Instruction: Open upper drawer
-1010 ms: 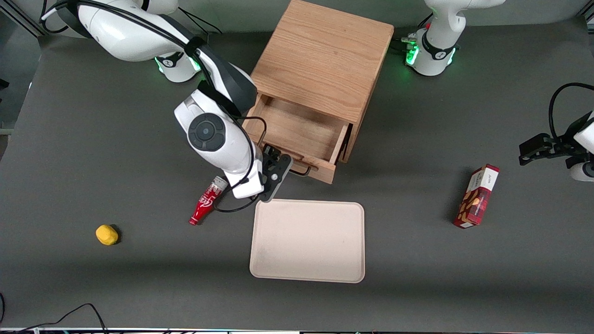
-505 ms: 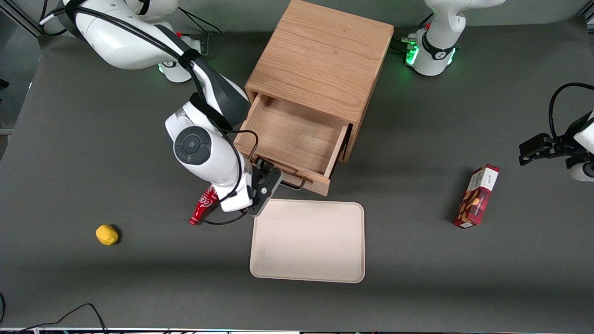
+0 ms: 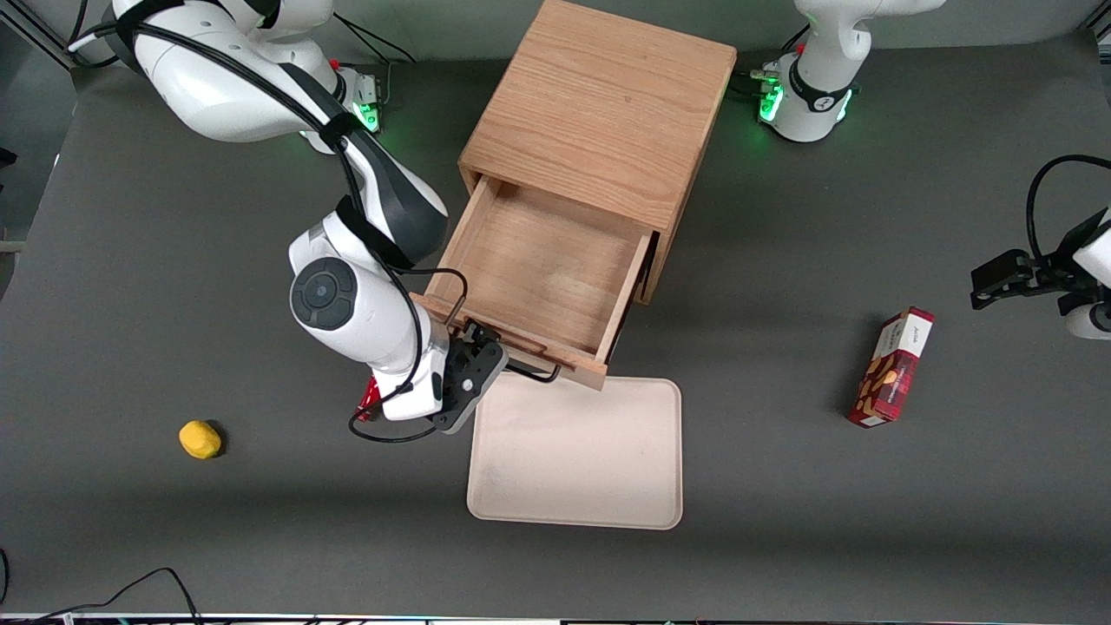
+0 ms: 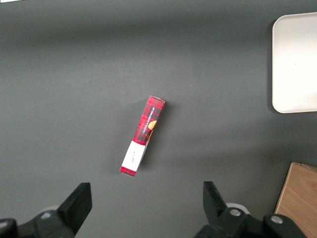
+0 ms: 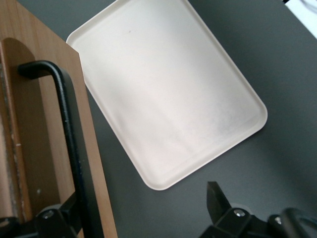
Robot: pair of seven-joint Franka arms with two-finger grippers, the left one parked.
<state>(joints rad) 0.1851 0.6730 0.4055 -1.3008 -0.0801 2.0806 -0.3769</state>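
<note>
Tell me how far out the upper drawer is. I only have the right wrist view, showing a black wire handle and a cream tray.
Observer: The light-oak upper drawer of the small wooden cabinet is pulled well out; most of its floor shows from the front.
Operator: Anything inside it?
Observer: Nothing. The floor is bare wood.
Operator: Anything near my pincer I could hit?
Observer: A red bottle lies on the table under the working arm's wrist, mostly hidden. It is well below the pincer, which sits open at the black wire handle.
</note>
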